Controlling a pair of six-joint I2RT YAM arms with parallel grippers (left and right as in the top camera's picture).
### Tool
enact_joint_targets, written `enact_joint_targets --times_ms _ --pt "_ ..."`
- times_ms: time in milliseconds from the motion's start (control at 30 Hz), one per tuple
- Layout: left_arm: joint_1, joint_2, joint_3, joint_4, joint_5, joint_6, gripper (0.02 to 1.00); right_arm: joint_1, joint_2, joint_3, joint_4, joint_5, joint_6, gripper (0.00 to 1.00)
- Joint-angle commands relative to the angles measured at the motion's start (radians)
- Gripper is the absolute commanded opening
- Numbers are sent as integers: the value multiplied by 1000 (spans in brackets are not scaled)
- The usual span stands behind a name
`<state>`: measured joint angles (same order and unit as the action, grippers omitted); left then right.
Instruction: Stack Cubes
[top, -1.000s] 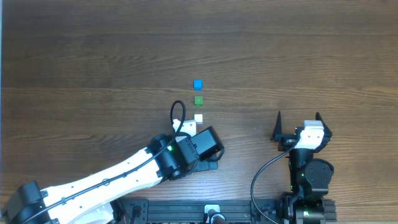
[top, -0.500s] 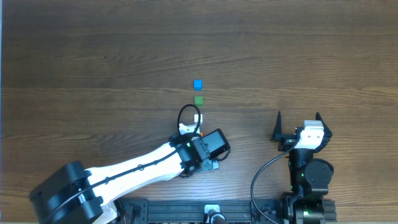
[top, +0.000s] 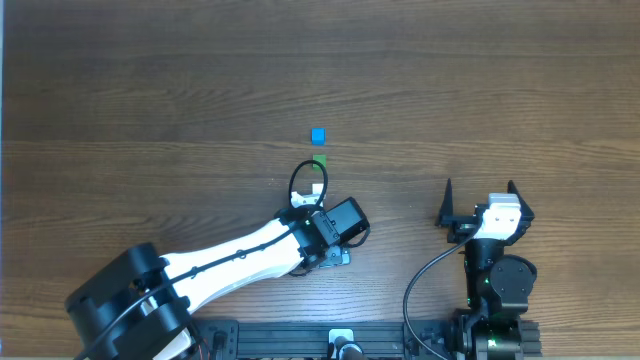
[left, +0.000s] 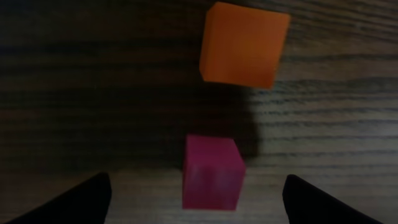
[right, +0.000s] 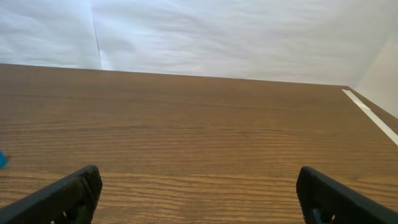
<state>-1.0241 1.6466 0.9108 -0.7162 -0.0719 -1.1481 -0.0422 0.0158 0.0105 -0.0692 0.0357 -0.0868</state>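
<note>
- Left gripper (left: 196, 186) is hanging wide open over the wood table (top: 150, 80), with the magenta cube (left: 211, 171) sitting between its fingers, seemingly untouched.
- Orange cube (left: 244, 43) is lying near its far side.
- Right gripper (top: 480, 190) is gaping wide at near right, facing a white wall (right: 249, 37).

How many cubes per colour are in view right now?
blue cube: 1
green cube: 1
orange cube: 1
magenta cube: 1
white cube: 1
Total: 5 cubes
</note>
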Motion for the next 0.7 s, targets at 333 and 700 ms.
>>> enact_joint_targets --times_ms 333,700 --pt "6 53 -6 21 -16 45 746 5 -9 -5 -3 -5 -5 991" --pt "6 79 -6 22 -15 45 601 5 -9 -5 -3 -5 -5 991"
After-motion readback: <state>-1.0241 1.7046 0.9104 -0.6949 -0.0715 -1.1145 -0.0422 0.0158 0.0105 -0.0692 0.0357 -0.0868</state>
